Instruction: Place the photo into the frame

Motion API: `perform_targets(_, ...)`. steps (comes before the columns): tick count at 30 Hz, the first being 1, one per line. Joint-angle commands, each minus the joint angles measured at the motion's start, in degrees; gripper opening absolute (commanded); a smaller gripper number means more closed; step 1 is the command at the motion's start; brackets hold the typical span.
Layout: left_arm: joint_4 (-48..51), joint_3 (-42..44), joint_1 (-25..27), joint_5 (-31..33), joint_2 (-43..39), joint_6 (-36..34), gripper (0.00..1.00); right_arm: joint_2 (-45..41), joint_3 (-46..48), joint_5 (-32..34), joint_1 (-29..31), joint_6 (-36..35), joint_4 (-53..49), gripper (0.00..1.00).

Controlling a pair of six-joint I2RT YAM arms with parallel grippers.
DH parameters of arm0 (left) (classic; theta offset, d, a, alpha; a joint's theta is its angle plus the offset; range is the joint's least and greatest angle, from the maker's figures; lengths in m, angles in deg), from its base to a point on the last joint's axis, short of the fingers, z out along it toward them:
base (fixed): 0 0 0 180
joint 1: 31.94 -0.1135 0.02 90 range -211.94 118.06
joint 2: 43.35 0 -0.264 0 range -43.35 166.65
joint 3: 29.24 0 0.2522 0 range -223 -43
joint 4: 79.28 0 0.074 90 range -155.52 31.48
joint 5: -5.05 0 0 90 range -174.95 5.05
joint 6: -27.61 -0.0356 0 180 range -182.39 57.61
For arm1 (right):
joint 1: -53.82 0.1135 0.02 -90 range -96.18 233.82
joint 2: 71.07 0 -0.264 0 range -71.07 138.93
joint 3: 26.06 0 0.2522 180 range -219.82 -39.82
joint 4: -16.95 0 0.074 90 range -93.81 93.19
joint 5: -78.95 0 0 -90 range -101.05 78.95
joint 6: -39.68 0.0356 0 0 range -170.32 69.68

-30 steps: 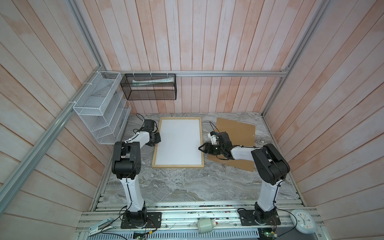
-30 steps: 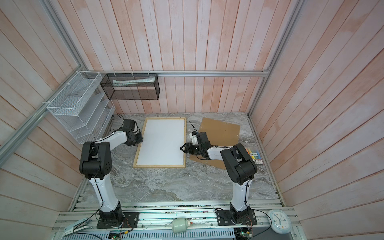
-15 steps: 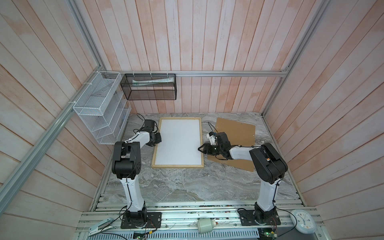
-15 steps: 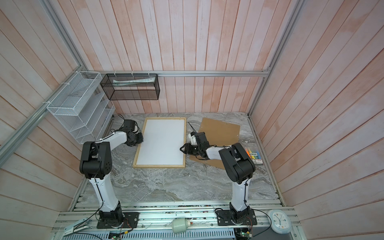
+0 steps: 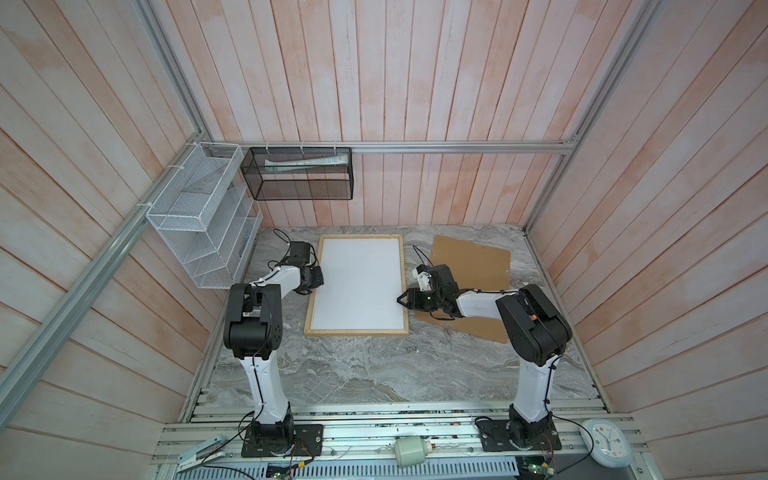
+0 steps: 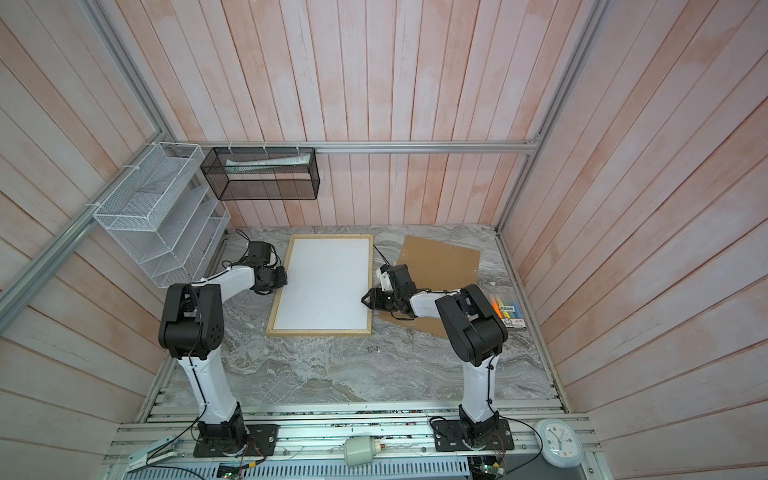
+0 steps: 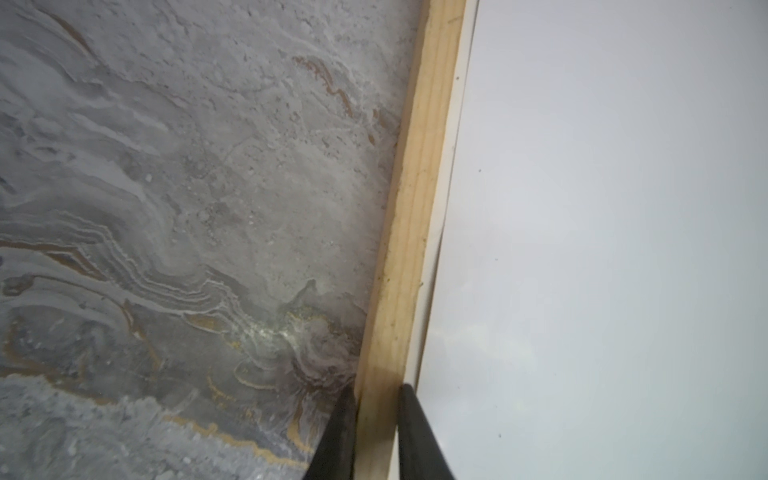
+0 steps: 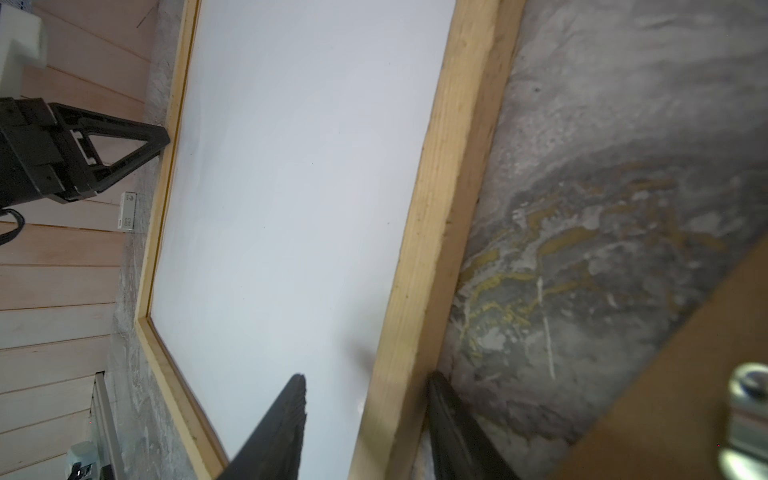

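The frame (image 5: 357, 331) of pale wood lies flat on the marble table in both top views, and a plain white sheet (image 5: 359, 282) fills it. The photo's printed side is out of view. My left gripper (image 5: 318, 277) sits at the frame's left rail (image 7: 419, 187). There the left gripper (image 7: 376, 392) is shut on the rail, one finger pressed against each side. My right gripper (image 5: 400, 300) straddles the right rail (image 8: 440, 208). The right gripper (image 8: 365, 378) is open: the outer finger touches the rail's outside, and the inner finger stands over the white sheet with a gap.
A brown fibreboard back (image 5: 469, 266) with a metal clip (image 8: 748, 407) lies right of the frame, partly under my right arm. A marker pack (image 6: 509, 311) sits by the right wall. A white wire rack (image 5: 203, 216) and a black mesh basket (image 5: 299, 174) hang at the back left.
The left jaws have closed onto the frame's left rail. The right jaws have narrowed around the right rail. Both arms have hardly moved.
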Motion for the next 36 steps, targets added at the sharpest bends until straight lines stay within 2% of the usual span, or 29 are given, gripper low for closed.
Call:
perform_targets(1,2.92,2.79,2.39,-1.19,0.07,2.10,0.19,-1.06,0.01,1.39,0.48,-1.38,-2.19,0.49)
perform_targets(13,1.38,9.32,5.55,-0.92,-3.97,4.22,0.19,-4.26,4.62,0.20,0.67,-0.77,0.25,0.46)
perform_targets(21,1.41,10.29,5.86,0.20,-5.31,4.81,0.19,-6.36,7.89,0.38,2.38,-0.24,1.77,0.46)
perform_targets(36,4.05,7.41,5.79,2.65,-6.87,4.44,0.33,-5.48,5.10,0.48,3.72,-1.12,0.14,0.46)
